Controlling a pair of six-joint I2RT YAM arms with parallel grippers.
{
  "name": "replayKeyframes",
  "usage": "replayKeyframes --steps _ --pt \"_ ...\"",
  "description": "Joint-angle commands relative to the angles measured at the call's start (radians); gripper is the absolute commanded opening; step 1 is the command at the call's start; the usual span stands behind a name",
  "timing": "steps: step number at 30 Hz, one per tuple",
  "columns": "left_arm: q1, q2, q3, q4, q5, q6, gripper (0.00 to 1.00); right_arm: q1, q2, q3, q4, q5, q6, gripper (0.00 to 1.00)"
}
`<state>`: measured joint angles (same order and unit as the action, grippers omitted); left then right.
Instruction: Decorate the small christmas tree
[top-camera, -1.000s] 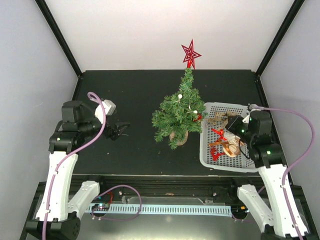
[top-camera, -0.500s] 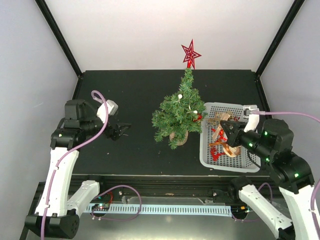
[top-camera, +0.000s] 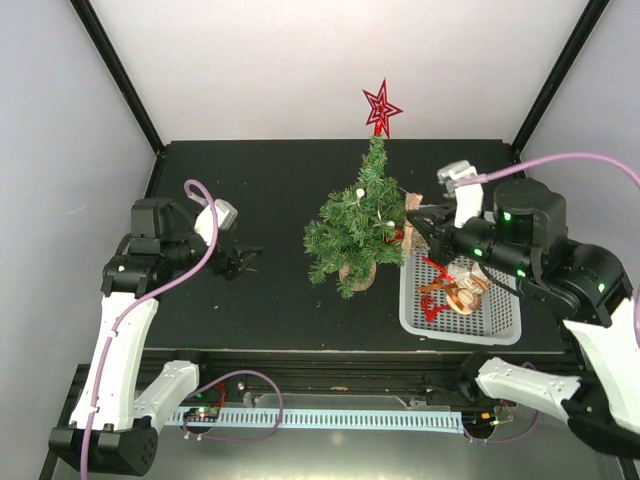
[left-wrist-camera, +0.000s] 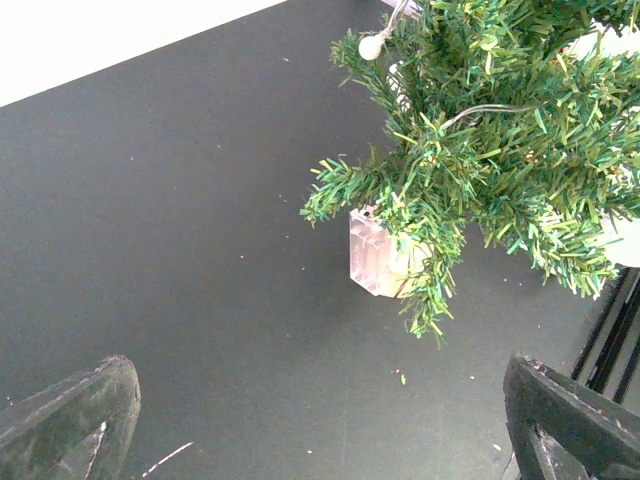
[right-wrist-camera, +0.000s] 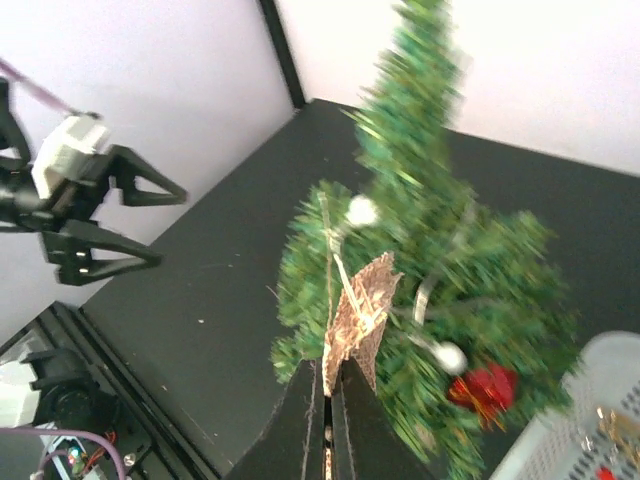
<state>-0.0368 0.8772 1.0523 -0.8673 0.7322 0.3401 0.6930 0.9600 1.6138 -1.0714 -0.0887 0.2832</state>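
Observation:
The small christmas tree (top-camera: 358, 228) stands mid-table on a tan base (left-wrist-camera: 385, 262), with a red star (top-camera: 381, 108) on its tip, white beads (right-wrist-camera: 360, 211) and a red ornament (right-wrist-camera: 485, 390) among its branches. My right gripper (top-camera: 413, 222) is raised at the tree's right side and is shut on a tan woven ornament (right-wrist-camera: 360, 310), which hangs against the branches in the right wrist view. My left gripper (top-camera: 248, 260) hovers to the left of the tree with its jaws wide open and nothing between them; the tree (left-wrist-camera: 480, 150) fills the upper right of the left wrist view.
A white basket (top-camera: 412, 318) sits right of the tree, holding red and wooden ornaments (top-camera: 452, 295). Black frame posts (top-camera: 120, 80) rise at the back corners. A rail with cables (top-camera: 330, 415) runs along the near edge.
My right arm has lifted out of the basket and swung left to the tree, carrying the woven ornament. The left arm has barely moved.

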Motion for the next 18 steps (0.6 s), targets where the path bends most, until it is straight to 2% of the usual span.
replayKeyframes --steps 1,5,8,18 --pt "-0.010 0.000 0.041 -0.012 -0.006 0.015 0.99 0.207 0.135 0.191 -0.063 0.211 -0.060 0.01" --pt "-0.010 0.001 0.041 -0.010 -0.011 0.020 0.99 0.419 0.287 0.371 -0.148 0.397 -0.074 0.01" --pt "-0.010 0.000 0.038 -0.009 -0.012 0.026 0.99 0.549 0.385 0.426 -0.218 0.510 -0.079 0.01" --pt "-0.011 -0.013 0.028 -0.002 -0.007 0.031 0.99 0.600 0.496 0.410 -0.291 0.638 -0.073 0.01"
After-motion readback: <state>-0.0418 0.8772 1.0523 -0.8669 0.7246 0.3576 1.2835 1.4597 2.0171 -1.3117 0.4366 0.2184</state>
